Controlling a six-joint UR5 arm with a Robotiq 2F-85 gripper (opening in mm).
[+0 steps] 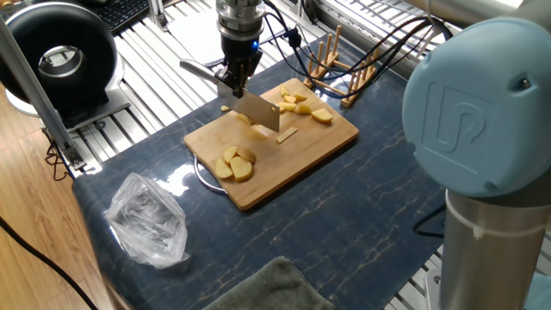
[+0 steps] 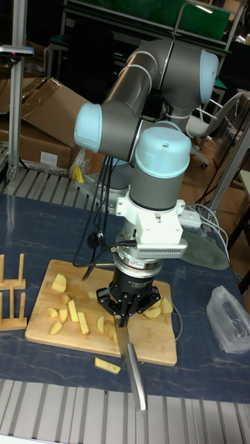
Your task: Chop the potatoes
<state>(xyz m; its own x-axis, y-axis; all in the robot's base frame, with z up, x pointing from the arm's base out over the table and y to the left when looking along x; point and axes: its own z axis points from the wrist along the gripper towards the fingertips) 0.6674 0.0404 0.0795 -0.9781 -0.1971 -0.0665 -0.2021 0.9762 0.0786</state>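
Chopping well advanced: gripper (image 1: 234, 80) pinching knife (image 1: 255, 110) over bamboo board (image 1: 301, 155); potatoes (image 1: 234, 164) mostly cut, rounded halves remain.

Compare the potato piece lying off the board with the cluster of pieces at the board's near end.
The stray potato piece lies alone on the dark tabletop; the potato cluster sits on the bamboo board. The stray piece looks like a stick; the cluster's pieces look rounded and overlap. Both are pale yellow inside.
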